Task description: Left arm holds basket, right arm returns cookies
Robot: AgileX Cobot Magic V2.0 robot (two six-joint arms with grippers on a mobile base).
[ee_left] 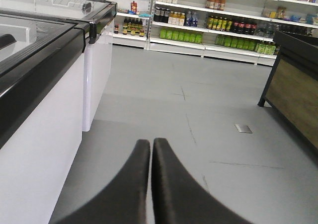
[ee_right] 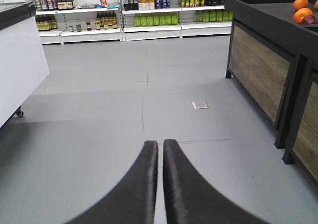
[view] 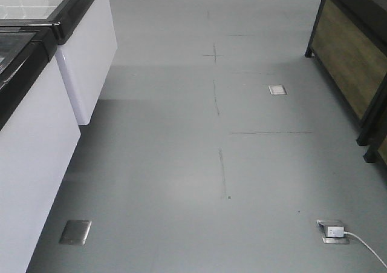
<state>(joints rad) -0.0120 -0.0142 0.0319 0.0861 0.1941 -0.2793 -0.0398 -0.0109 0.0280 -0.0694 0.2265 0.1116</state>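
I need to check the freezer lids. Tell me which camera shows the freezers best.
Left wrist view: the freezers fill its left side, showing glass lids, black rims and white walls. The front view shows white walls and some rim at its left edge; the right wrist view only one white corner.

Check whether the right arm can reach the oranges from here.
Probably not yet: the right gripper is shut, pointing along the floor, while the oranges sit atop the stand, off to its right.
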